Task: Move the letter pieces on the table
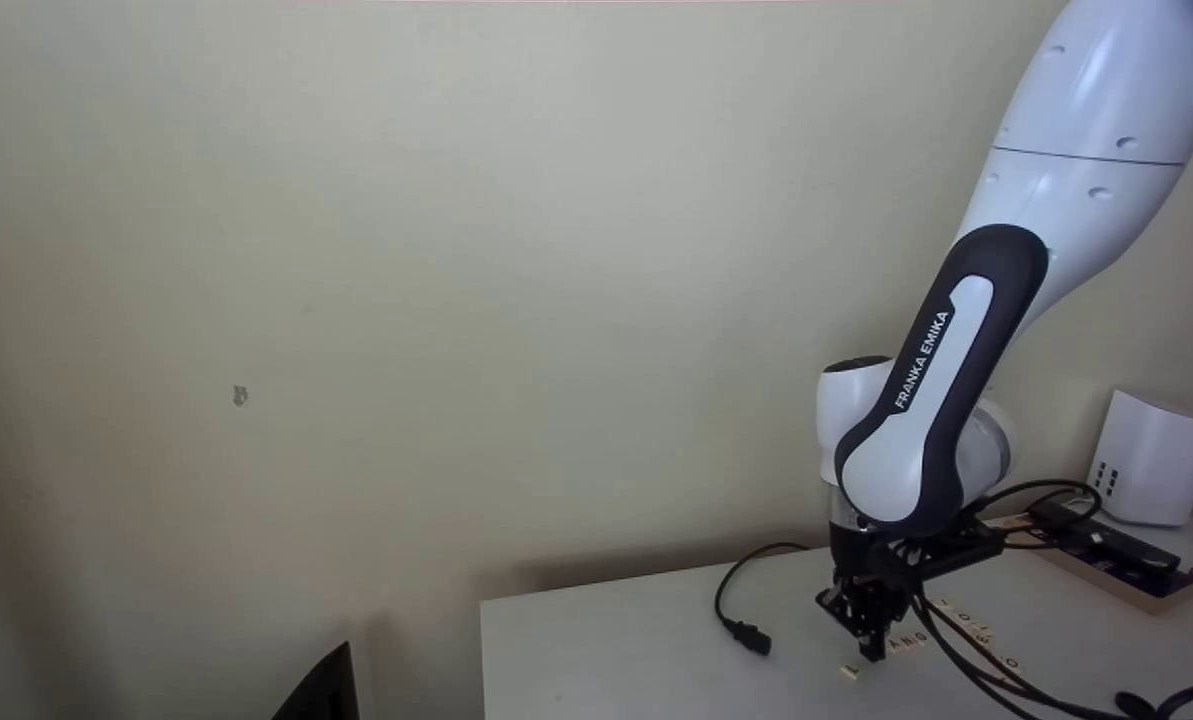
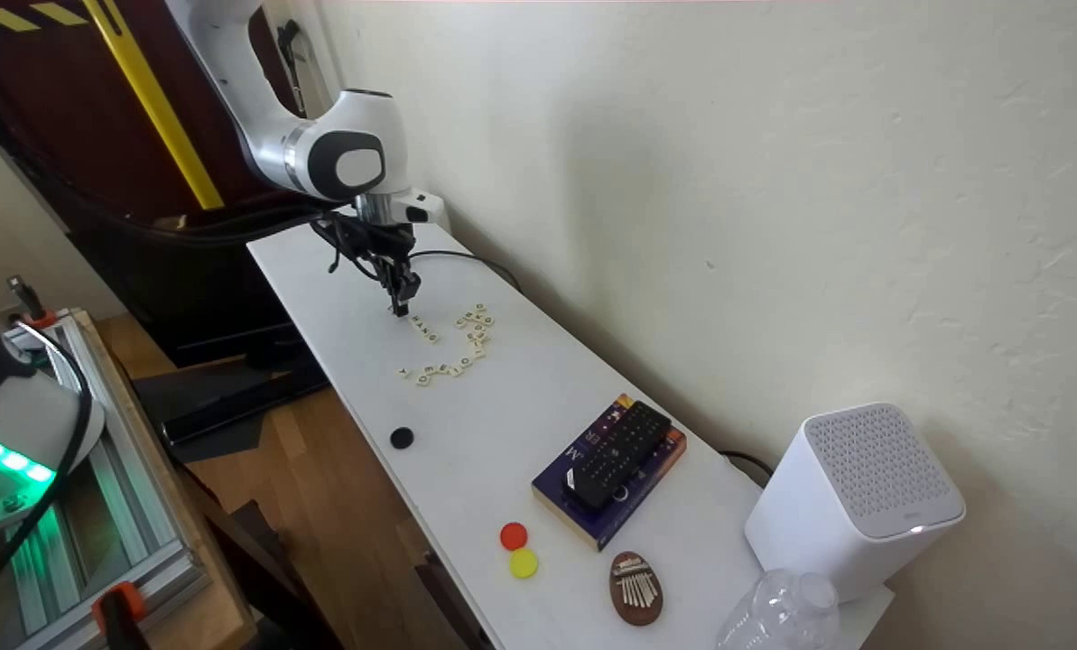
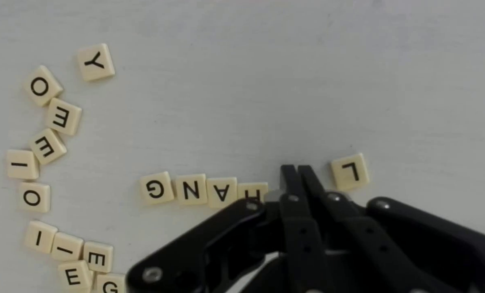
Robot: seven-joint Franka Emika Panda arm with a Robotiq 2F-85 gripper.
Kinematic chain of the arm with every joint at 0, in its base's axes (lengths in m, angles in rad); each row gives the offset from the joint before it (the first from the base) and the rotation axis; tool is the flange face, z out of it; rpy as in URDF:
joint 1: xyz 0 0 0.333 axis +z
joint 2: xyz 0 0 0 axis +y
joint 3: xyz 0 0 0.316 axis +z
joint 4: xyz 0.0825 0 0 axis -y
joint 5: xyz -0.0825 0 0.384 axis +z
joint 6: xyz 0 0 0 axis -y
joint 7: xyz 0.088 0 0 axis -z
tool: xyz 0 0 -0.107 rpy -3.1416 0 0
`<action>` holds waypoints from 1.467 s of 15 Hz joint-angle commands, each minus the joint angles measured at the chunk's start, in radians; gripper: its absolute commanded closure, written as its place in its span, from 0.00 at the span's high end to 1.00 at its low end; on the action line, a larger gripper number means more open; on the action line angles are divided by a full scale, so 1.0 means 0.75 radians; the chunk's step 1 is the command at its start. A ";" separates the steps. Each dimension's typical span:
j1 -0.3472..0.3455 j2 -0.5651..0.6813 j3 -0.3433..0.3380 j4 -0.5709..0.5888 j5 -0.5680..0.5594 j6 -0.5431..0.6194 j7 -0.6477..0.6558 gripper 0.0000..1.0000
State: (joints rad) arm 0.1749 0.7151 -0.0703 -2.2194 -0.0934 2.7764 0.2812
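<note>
Wrist view, far left: a broken, bowed string of tiles [image 3: 35,197] runs down the edge, with the Y [image 3: 96,62] lying just off its upper end. I take these as spares, lying outside the short stretch where the work seems to be.

Next along, four more make a short row [image 3: 201,189]: G [image 3: 156,188], N [image 3: 190,190], A [image 3: 221,192] and H [image 3: 251,190], upside down from this side. Its long axis runs nearly level, and the H end points toward the pincer [image 3: 297,167], whose black body covers part of the H. Both fingertips [image 3: 289,176] are close together with nothing to be seen between them, so it looks empty, set to nudge rather than grasp. In both exterior views it points down at the table [image 2: 475,442]; whether it touches, I can't tell.

Then, right of the fingertips, lies the L [image 3: 350,171], near them but apart, a bit askew and slightly above the row's line. To my eye the coming move hangs on this: the pincer stands between H and L. Pushing left would crowd the row; pushing right would send the L off. If the L is wanted beside the H, I'd say the pincer must lift, go round and come down on the L's far side. Off-centre, a push would likely spin it.
</note>
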 commanded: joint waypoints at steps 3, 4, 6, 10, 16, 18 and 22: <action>0.018 -0.001 -0.026 -0.011 0.046 0.058 0.007 0.00; 0.018 -0.001 -0.030 -0.014 0.050 0.058 0.010 0.00; 0.015 -0.001 -0.030 -0.015 0.054 0.054 0.005 0.00; 0.009 0.006 -0.028 -0.011 0.061 0.055 0.002 0.00; -0.006 0.031 -0.024 -0.003 0.087 0.057 0.000 0.00; -0.010 0.032 -0.023 -0.005 0.097 0.064 0.001 0.00; -0.008 0.038 -0.021 0.008 0.107 0.068 0.001 0.00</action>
State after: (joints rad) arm 0.1694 0.7251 -0.0879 -2.2208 -0.0392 2.7998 0.2816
